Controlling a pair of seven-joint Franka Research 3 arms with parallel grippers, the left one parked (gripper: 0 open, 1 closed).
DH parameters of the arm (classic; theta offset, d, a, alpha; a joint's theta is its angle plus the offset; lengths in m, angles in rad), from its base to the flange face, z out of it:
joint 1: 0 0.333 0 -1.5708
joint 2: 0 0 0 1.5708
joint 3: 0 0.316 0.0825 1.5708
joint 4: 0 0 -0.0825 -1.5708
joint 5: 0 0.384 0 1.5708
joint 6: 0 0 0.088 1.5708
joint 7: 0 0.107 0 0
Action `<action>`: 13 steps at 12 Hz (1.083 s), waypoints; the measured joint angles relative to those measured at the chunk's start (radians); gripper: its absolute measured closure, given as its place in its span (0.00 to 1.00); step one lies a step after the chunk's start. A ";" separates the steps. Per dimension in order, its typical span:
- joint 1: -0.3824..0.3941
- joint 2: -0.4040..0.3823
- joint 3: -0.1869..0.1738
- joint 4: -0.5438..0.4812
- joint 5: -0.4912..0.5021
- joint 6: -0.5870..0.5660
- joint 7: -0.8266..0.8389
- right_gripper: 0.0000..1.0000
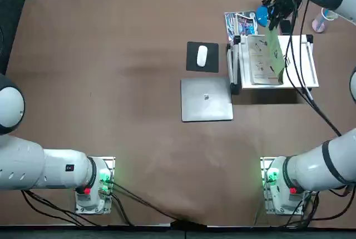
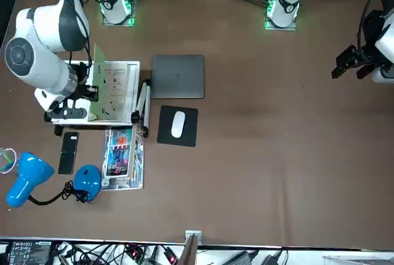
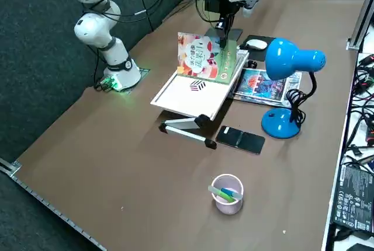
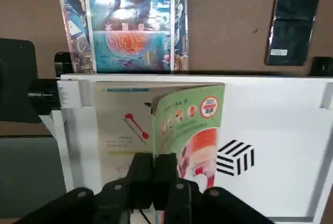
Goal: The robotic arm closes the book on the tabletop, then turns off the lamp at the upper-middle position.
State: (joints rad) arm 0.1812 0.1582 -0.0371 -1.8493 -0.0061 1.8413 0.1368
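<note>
Laptop: closed and grey (image 1: pixel 206 99), lying on the worktop (image 1: pixel 122 133) towards 8 o'clock from the book, as the top view is showing it.
Book: lying open (image 1: pixel 259 61) on the white stand (image 1: pixel 303 76), one side resting flat at 9 o'clock, the green cover side standing up; its long axis is running roughly 12 to 6 o'clock.
End effector: the right one (image 4: pixel 154 157), clenching the raised cover between its fingertips; the flat pages are lying below it, towards 9 o'clock.
Coming move: probably swinging that cover over towards 9 o'clock and down, turning about the long axis; letting go too soon could leave it springing back.
Lamp: its blue base (image 1: pixel 262 15) is sitting beyond the stand, roughly towards 12 o'clock from the book, awaiting its turn.
Cup: standing (image 1: pixel 319 25) towards 2 o'clock from the book.
</note>
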 joint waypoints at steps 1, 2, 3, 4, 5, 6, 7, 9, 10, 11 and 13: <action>0.008 0.005 0.000 0.000 -0.001 0.002 0.012 0.98; 0.013 0.010 0.000 0.000 -0.001 0.003 0.018 0.98; 0.016 0.015 0.000 0.000 -0.001 0.006 0.022 0.98; 0.017 0.021 0.000 -0.001 -0.001 0.008 0.024 0.98; 0.017 0.028 0.000 -0.001 -0.001 0.011 0.024 0.98; 0.017 0.036 0.000 -0.003 -0.001 0.018 0.025 0.98; 0.017 0.043 0.000 -0.007 -0.001 0.027 0.025 0.98; 0.017 0.050 0.000 -0.014 -0.001 0.040 0.026 0.98; 0.017 0.052 0.000 -0.015 -0.001 0.042 0.027 0.98; 0.017 0.054 0.000 -0.015 -0.001 0.044 0.028 0.98; 0.019 0.055 0.000 -0.025 -0.001 0.061 0.045 0.98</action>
State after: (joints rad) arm 0.2004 0.2136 -0.0372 -1.8739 -0.0074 1.9023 0.1816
